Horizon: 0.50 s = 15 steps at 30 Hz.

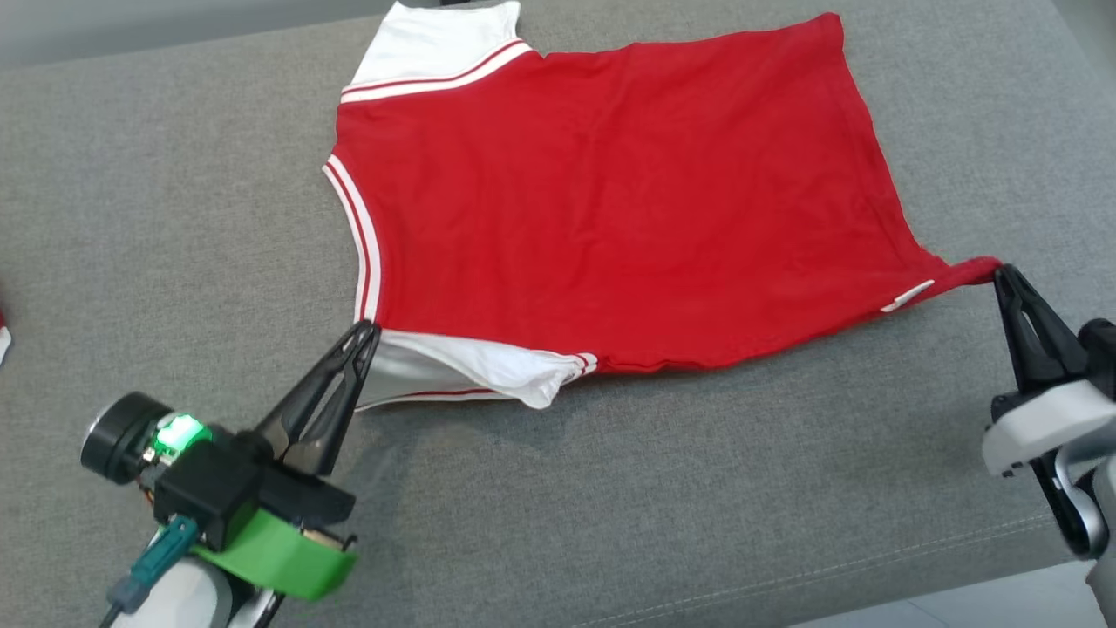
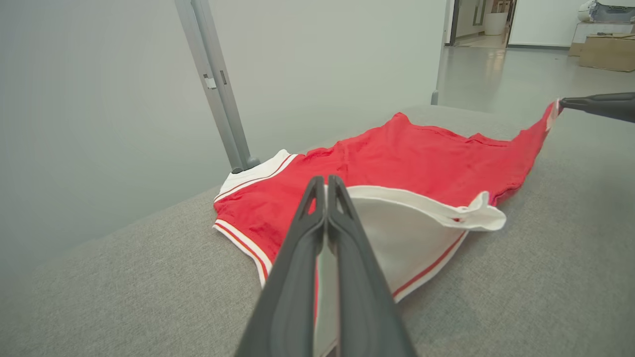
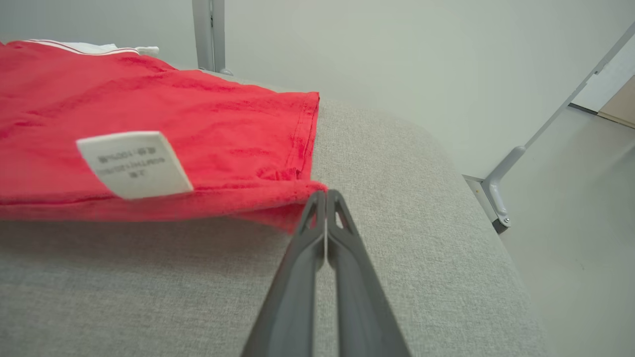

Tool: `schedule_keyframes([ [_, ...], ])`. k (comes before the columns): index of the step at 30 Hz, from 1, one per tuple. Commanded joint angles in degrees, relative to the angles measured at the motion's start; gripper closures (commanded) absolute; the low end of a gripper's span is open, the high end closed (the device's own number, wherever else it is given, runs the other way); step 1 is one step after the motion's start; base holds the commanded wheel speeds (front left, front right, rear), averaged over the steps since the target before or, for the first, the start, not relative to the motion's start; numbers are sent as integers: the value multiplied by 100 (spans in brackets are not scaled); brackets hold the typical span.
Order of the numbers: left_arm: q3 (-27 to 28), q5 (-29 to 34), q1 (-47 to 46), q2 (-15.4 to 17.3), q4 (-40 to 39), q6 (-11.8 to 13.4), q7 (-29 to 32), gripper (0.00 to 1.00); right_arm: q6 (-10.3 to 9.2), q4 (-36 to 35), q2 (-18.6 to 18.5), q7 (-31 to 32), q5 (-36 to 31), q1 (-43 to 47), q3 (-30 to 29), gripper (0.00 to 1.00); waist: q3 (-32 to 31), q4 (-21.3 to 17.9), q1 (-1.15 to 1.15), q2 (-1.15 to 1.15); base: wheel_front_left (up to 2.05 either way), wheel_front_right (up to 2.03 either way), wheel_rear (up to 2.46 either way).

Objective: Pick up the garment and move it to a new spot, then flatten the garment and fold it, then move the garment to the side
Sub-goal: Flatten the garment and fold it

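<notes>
The garment [image 1: 610,209] is a red T-shirt with white, red-striped sleeves, spread across a grey padded table [image 1: 174,218]. My left gripper [image 1: 366,330] is shut on the shoulder edge by the near white sleeve [image 1: 471,371], which is crumpled. In the left wrist view that gripper [image 2: 325,179] pinches the cloth where red meets the white sleeve [image 2: 402,233]. My right gripper [image 1: 1003,272] is shut on the garment's near hem corner, pulled into a point. In the right wrist view this gripper [image 3: 325,194] holds the red hem [image 3: 268,198], with a white care label [image 3: 134,163] beside it.
The table's front edge [image 1: 872,576] runs close below my right gripper, with pale floor [image 1: 1003,606] beyond. A grey metal post [image 2: 213,84] stands behind the table's far side. A bit of red and white cloth [image 1: 3,336] shows at the left border.
</notes>
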Motion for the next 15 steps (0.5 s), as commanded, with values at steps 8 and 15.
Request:
schedule_keyframes([
  [8,-164,233,-1487,-147,784,-47,-14,100,-10,682,179,-20,242,-1183,221,100,628,-50,1,0,0,0,0],
  [15,-342,415,-2300,-151,1300,-78,-111,100,-10,947,263,-20,103,-1661,55,100,921,-35,1,0,0,0,0],
])
